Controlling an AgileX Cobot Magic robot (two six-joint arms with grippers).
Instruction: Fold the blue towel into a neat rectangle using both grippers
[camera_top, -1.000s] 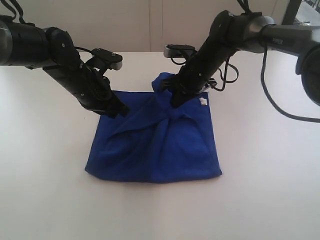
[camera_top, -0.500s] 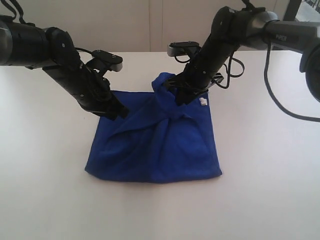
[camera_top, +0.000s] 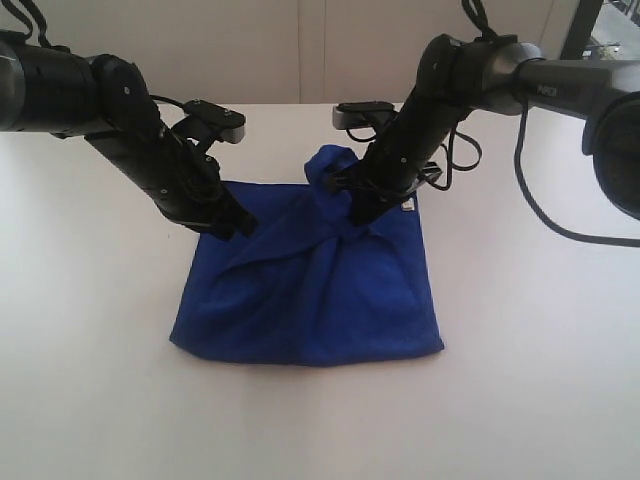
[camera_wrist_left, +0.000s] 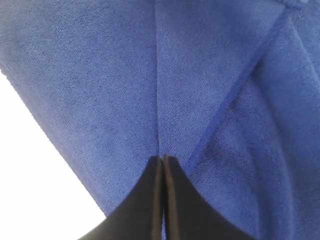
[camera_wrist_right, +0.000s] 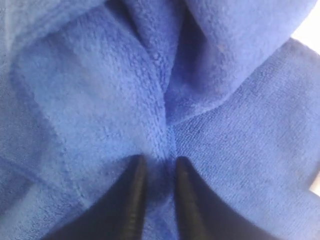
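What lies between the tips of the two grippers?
Only the towel: a creased stretch of it runs from the left gripper to the right gripper. The exterior view shows nothing else between them.

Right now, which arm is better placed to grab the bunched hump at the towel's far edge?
Right, I'd judge. The right gripper sits at the hump of the blue towel, jaws slightly apart astride a fold; the left gripper is shut above the other far corner.

The towel (camera_top: 310, 300) lies on the counter (camera_top: 520, 350). The left tool (camera_top: 245, 225) sits at its far-left corner, the right tool (camera_top: 358, 215) mid-far edge.
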